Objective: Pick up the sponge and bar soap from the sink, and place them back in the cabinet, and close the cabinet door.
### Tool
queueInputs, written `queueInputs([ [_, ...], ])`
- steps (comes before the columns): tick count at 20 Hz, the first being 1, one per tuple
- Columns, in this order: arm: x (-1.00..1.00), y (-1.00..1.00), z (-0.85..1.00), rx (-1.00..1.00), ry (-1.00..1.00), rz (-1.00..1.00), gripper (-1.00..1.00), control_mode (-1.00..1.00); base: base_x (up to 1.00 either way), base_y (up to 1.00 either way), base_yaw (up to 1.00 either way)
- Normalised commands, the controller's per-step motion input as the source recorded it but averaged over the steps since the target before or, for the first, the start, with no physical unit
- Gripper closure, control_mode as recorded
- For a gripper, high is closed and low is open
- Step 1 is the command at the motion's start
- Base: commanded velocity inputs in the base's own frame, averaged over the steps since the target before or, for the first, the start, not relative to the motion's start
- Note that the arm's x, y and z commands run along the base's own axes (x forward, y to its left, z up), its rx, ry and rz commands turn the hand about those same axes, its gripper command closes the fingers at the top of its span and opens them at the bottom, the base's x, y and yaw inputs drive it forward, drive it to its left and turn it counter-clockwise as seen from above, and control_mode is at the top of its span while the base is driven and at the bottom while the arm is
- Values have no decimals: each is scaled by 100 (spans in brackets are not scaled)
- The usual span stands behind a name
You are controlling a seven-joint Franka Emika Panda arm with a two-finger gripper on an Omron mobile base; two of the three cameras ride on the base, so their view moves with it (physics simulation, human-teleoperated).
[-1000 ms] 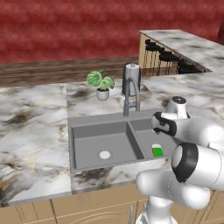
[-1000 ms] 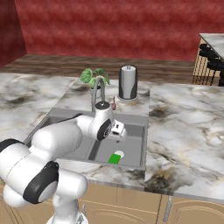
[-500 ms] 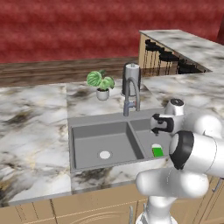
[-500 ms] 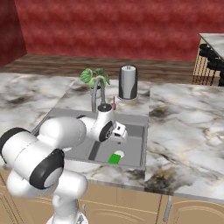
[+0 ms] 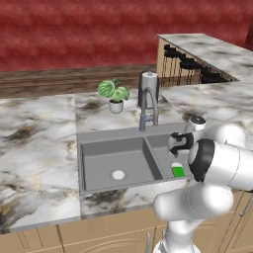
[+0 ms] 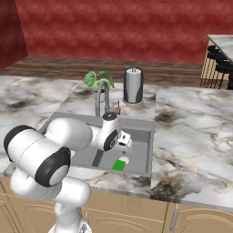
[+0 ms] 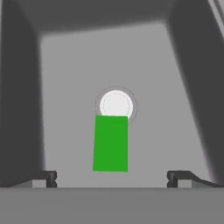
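Note:
The sponge (image 7: 110, 143) is a bright green block lying flat on the floor of the right basin of the dark grey sink (image 5: 112, 141), next to the white round drain (image 7: 116, 106). It also appears as a green patch in both base views, the sponge (image 5: 178, 171) (image 6: 119, 164). My gripper (image 7: 111, 178) hangs open above the sponge, with nothing between its fingertips. The hand (image 5: 179, 142) points down over the right basin. The bar soap is out of view; the cabinet and the cabinet door are in view below the counter.
A tall steel faucet (image 5: 148, 107) rises behind the divider between the basins. A potted plant (image 5: 114, 94) and a grey cylinder (image 5: 148, 83) stand on the marble counter behind the sink. The left basin holds a white drain (image 5: 118, 174).
My arm has turned and the hand has shifted slightly over the right basin. The sponge has not moved.

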Motion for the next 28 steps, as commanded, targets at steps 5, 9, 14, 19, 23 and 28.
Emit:
queueInputs([
  [5, 3, 0, -25, 0, 1, 0, -100, -100, 0, 0, 0],
  [9, 11, 0, -21, 0, 0, 0, -100, -100, 0, 0, 0],
  [14, 22, 0, -18, 0, 0, 0, -100, -100, 0, 0, 0],
  [19, 20, 0, -15, 0, 1, 0, -100, -100, 0, 0, 0],
  [23, 8, -3, -16, 0, 1, 0, -100, -100, 0, 0, 0],
  [28, 0, -3, -14, 0, 2, 0, -100, -100, 0, 0, 0],
])
